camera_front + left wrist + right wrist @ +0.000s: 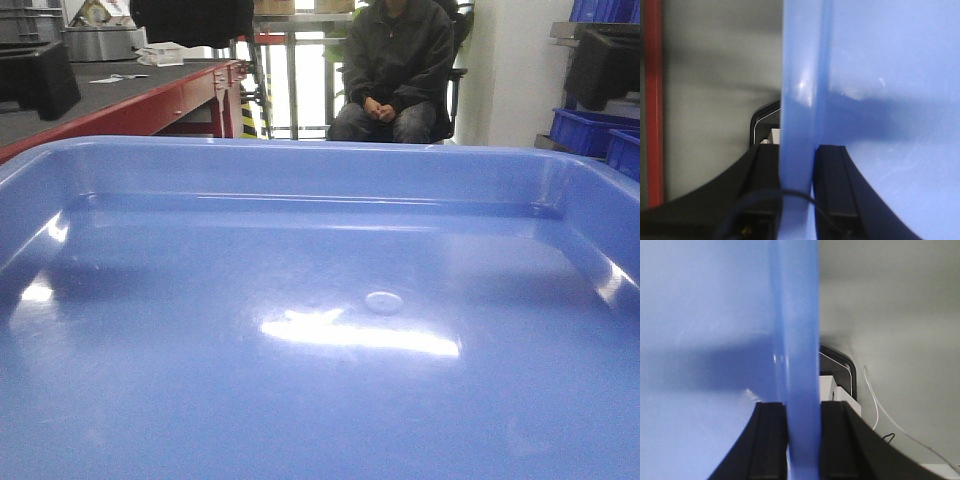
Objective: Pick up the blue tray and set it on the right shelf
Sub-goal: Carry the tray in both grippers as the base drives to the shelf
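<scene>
One large glossy blue plastic tray (320, 330), shallow with rounded corners and a flared rim, fills the lower two thirds of the front view. It sits level, close under the camera, nothing in it, with glare streaks on the floor. It is carried at its side rims by both arms, one on each side.

Left gripper (797, 155): two black fingers (832, 170), narrow gap, clamped on the tray's left rim (797, 90), one finger outside and one inside, both touching plastic.

Right gripper (802, 407): the same hold, two black fingers (771, 430) pinching the right rim (795, 315) from both sides, no daylight seen between pad and rim.

Behind the tray, on the left, is one long table with a dark top and a red front edge (150, 100). One person in a dark jacket (395, 70) sits at centre back, hands together. On the right are two deep blue storage bins (585, 130), side by side, and part of my own black right arm above them. More blue shows in the top right corner, cropped, so I cannot tell what it is.

The left wrist view shows one red vertical strip (653, 100) at the frame edge. The right wrist view shows one thin white cable (872, 405) below on a grey floor.
</scene>
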Robot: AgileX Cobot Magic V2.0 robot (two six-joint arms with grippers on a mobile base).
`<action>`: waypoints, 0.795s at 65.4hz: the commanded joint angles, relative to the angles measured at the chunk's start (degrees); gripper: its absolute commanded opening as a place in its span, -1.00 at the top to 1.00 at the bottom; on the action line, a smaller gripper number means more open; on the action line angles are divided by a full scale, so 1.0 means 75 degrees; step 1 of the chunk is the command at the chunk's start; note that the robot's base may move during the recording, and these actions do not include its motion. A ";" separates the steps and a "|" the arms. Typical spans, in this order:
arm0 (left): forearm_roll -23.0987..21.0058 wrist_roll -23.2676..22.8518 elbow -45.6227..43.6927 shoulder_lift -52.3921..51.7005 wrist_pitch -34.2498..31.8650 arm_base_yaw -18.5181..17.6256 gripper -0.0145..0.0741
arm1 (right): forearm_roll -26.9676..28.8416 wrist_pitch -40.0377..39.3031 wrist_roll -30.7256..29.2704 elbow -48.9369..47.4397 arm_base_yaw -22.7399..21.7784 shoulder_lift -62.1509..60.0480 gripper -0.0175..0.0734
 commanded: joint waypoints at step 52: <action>0.0156 -0.0100 -0.0187 -0.0198 0.0175 -0.0077 0.55 | -0.0277 -0.0070 0.0071 -0.0232 0.0001 -0.0136 0.27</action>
